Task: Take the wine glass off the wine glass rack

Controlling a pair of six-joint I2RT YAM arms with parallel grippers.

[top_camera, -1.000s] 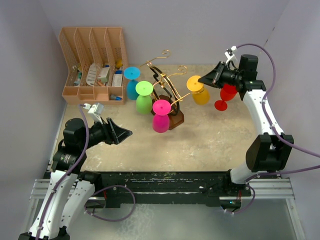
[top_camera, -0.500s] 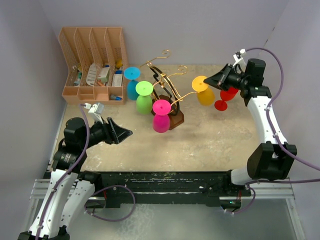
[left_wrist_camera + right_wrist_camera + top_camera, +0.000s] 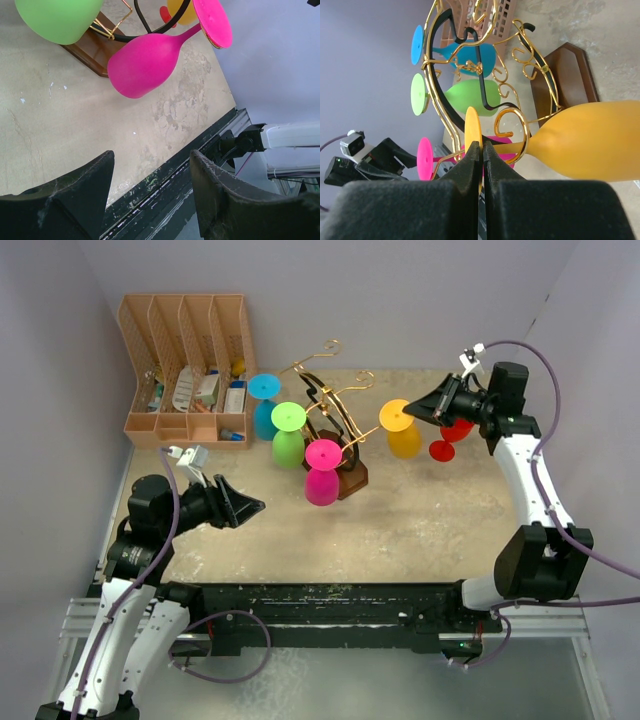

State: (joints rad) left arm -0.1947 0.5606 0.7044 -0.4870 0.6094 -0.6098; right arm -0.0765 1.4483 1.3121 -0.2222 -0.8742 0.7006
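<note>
Open room: bare beige tabletop point(image 3: 430, 520) is lying right of & nearer than the gold wire wine glass rack on its dark brown wooden base point(image 3: 333, 410). A small red wine glass point(image 3: 443, 450) is standing just behind the R gripper point(image 3: 410, 411), partly hidden by it. The R gripper's jaws are pinching closed on the foot disc of the yellow-orange wine glass point(image 3: 403, 438). Its stem is sitting in the curl at the rack's right arm tip. The glass is hanging upside-down, long axis approx. vertical. The L gripper point(image 3: 252, 506) is hovering w/ jaws wide apart, holding nothing.

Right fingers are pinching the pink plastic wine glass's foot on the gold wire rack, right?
No: the right fingers pinch the foot of the yellow plastic wine glass, not the pink one, on the gold wire rack; see right wrist view.
</note>
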